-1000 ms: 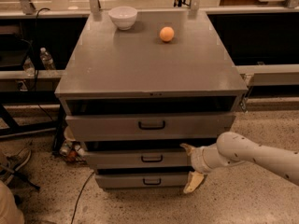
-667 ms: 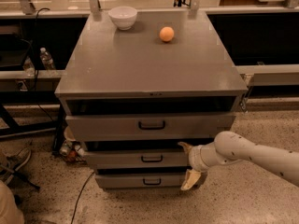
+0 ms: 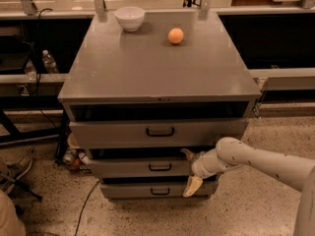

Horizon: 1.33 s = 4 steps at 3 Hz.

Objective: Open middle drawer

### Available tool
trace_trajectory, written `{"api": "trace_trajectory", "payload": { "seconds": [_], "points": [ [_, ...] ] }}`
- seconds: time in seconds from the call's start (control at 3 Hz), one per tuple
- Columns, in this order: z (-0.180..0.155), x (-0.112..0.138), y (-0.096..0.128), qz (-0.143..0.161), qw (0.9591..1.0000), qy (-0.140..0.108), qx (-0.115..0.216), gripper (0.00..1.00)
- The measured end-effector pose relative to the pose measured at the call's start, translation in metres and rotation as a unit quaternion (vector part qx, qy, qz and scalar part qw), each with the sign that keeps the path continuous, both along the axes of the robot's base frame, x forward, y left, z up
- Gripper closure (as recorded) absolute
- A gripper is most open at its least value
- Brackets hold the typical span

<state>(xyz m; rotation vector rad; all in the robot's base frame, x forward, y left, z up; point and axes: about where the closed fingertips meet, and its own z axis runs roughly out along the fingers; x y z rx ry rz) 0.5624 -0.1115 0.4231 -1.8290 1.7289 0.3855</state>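
Gripper (image 3: 190, 170) on the pale arm (image 3: 266, 162) hangs with its two fingers spread wide, gripping nothing: one points up, the other down. The middle drawer (image 3: 125, 168) lies right behind it and runs off to its left, with the right end of the drawer's front framed between the fingertips. The drawer's small black handle (image 3: 160, 167) sits just left of the gripper. Whether the fingers touch the front cannot be told.

No text, label, brand, number or sign can be read anywhere, neither on the grey cabinet (image 3: 157, 73) nor on its drawer fronts. The gripper (image 3: 191, 170), fingers spread apart, sits at 3 o'clock from the handle of the middle drawer (image 3: 123, 168) and carries no legible marking.
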Motion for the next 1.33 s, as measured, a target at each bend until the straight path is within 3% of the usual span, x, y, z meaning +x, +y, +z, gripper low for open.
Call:
{"api": "trace_trajectory", "payload": {
  "seconds": [0.33,1.0,1.33],
  "points": [
    [-0.008,-0.002,-0.001,-0.001,1.0000,0.007,-0.001,0.25],
    [0.002,-0.036,-0.034,-0.024,0.9996,0.011,0.003,0.71],
    [0.005,-0.036,-0.034,-0.024,0.9996,0.011,0.003,0.95]
  ]
}}
